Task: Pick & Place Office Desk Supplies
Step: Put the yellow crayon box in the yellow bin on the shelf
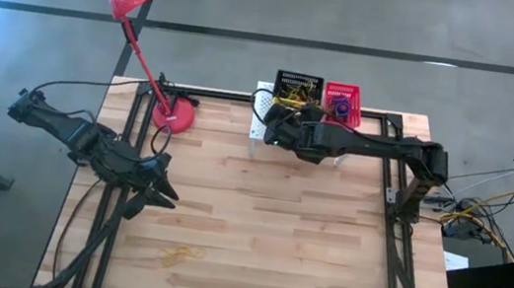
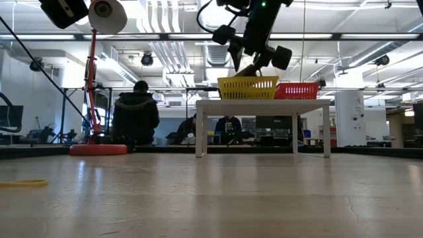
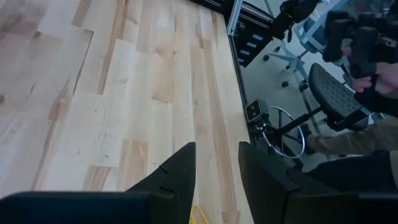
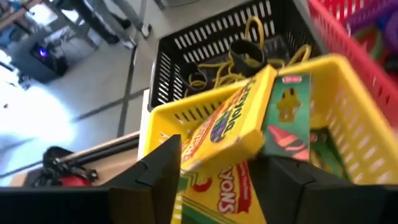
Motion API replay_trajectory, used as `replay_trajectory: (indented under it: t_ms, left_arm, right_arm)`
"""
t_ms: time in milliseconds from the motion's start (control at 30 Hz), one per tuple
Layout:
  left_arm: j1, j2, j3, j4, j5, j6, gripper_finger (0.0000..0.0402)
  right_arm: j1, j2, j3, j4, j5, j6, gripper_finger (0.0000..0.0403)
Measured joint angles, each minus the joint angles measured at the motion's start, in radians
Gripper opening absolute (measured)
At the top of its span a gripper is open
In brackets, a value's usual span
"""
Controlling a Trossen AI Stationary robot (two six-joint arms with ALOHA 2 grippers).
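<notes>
1. High view: the right hand (image 1: 276, 127) hovers over the trays on the white stand (image 1: 263, 100); the left hand (image 1: 163, 191) waits over the table (image 1: 276, 226).
2. Low view: a rubber band (image 2: 20, 184) lies on the table.
3. Left wrist view: left fingers (image 3: 180, 171) are apart, empty.
4. Right wrist view: right fingers (image 4: 161, 165) are apart around a box (image 4: 227, 124) lying tilted in the yellow tray (image 4: 354, 118); whether they touch it is unclear.

Yellow tray (image 4: 348, 99), black tray (image 4: 186, 50), red tray (image 4: 348, 31), yellow-green boxes (image 4: 236, 124)

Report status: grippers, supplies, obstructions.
Right gripper open over yellow tray, card box between fingers, tilted on the boxes inside. Left gripper open, empty, high over table. Rubber band loose. No obstruction.
</notes>
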Motion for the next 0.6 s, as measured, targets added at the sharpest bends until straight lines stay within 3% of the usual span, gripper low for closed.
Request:
replay_trajectory:
  t_ms: [267, 600]
  left_arm:
    - [0.0, 0.0, 0.0, 0.001, 0.0, 0.0, 0.0125]
    - [0.0, 0.001, 0.0, 0.002, 0.0, 0.0, 0.0125]
  right_arm:
    - [-0.012, -0.087, 0.001, -0.05, -0.058, -0.189, 0.0209]
    - [-0.009, -0.179, 0.001, -0.06, -0.187, -0.387, 0.0205]
